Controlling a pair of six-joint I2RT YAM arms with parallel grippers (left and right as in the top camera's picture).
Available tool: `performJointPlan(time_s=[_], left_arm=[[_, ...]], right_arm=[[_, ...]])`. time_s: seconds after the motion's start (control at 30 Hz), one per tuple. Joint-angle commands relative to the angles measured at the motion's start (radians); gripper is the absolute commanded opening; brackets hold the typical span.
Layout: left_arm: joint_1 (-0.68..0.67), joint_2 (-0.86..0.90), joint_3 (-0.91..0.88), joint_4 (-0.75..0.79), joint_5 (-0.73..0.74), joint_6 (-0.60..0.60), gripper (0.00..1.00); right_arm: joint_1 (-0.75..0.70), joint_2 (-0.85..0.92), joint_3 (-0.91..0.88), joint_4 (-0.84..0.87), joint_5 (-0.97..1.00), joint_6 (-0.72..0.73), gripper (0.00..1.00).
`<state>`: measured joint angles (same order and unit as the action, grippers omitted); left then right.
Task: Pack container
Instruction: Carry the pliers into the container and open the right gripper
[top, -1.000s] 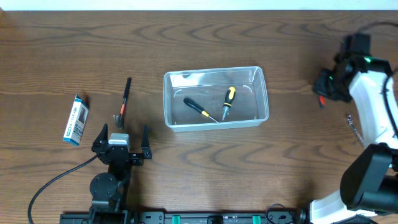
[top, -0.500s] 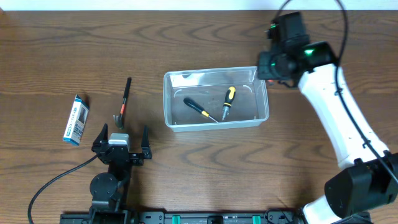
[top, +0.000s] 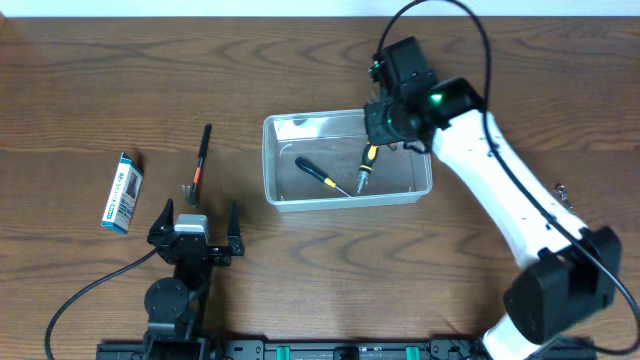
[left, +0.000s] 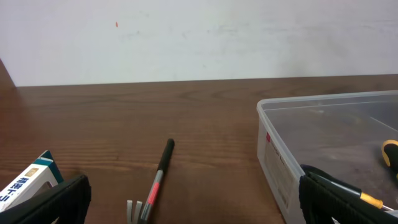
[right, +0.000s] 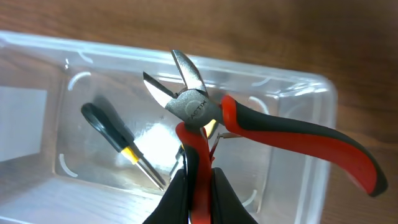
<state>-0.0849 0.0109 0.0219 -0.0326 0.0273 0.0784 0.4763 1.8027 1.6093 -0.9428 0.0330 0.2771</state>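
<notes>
Right pincer (right: 198, 190) clamped on red-and-black cutters (right: 261, 127) above clear, shallow, round-cornered, rimmed container (top: 268, 160); left pincer (top: 199, 210) apart.

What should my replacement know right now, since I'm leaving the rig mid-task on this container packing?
The right gripper is shut on the red-and-black cutters, held above the right end of the container, not yet released.
The left gripper is open and empty, near the table's front edge.
Done: the black-handled screwdriver and the yellow-handled screwdriver lie inside the container.
Left: drop the cutters in. The slim black-and-red tool and the blue-and-white box lie on the table left of the container, probably next.
</notes>
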Motion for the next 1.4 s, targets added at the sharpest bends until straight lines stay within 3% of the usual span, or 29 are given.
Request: performJointPlan(time_s=[0.0,0.73,1.03,1.37], left_arm=[[0.006,-0.005,-0.018,-0.038,-0.009,-0.002,0.98],[0.006,-0.005,-0.018,-0.038,-0.009,-0.002,0.98],[0.006,-0.005,-0.018,-0.038,-0.009,-0.002,0.98],[0.006,-0.005,-0.018,-0.038,-0.009,-0.002,0.98]], right_arm=[[0.042,0.051,0.019,0.000,0.003,-0.012,0.01],[0.101,0.330,0.019,-0.044,0.003,0.007,0.05],[0.100,0.329,0.024,-0.056,0.004,0.004,0.38],[0.098,0.292,0.275,-0.236,0.084,-0.012,0.50]])
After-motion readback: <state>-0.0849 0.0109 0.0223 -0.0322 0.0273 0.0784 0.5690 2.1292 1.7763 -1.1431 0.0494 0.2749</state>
